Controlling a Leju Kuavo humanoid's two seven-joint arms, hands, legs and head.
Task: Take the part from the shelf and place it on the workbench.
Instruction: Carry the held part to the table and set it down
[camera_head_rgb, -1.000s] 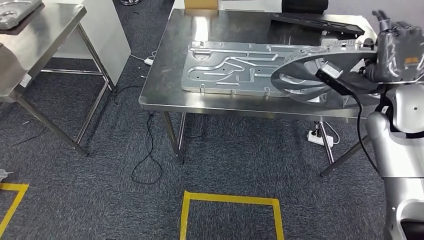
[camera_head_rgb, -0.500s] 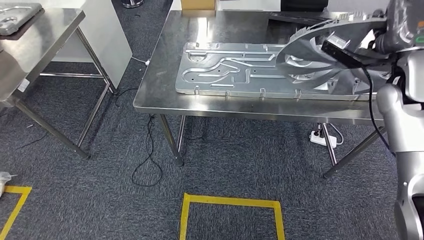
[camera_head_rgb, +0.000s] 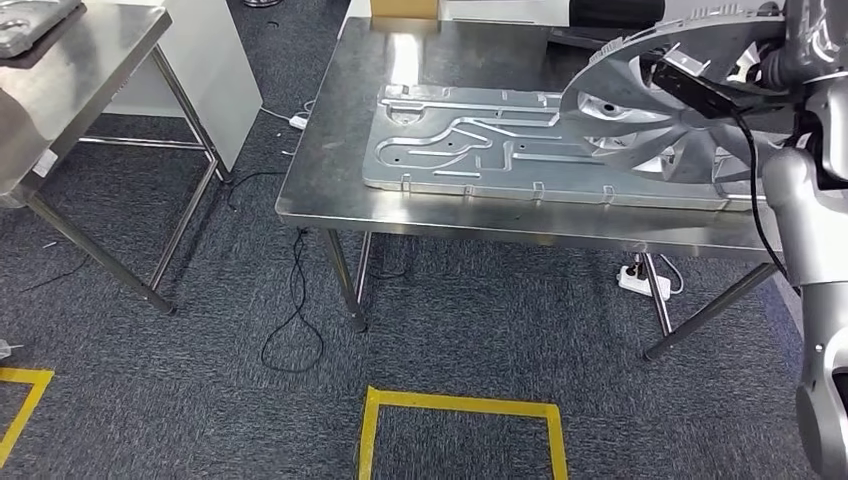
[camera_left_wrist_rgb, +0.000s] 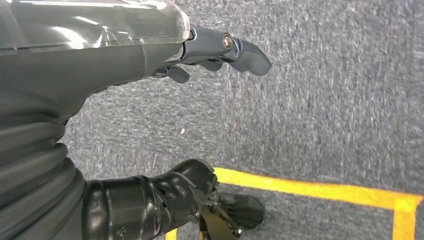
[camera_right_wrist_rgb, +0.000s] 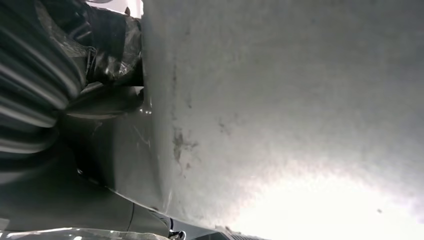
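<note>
Over the workbench (camera_head_rgb: 330, 190): fan-shaped part (camera_head_rgb: 640, 110), held aloft by right hand (camera_head_rgb: 815, 45).
Left hand (camera_left_wrist_rgb: 220, 55): empty, fingers loosely apart, hanging over carpet.
Risk: part could strike the metal plate (camera_head_rgb: 470, 140) if lowered carelessly.

Right wrist view: a pale grey, lightly scuffed surface of the part (camera_right_wrist_rgb: 280, 100) lies close against the lens. The right hand (camera_right_wrist_rgb: 107, 107) meets its edge, apparently gripping it; fingers largely obscured.

Silver right arm (camera_head_rgb: 800, 230), black cable; left hand (camera_left_wrist_rgb: 220, 50): grey ribbed cover, dark fingers.
</note>
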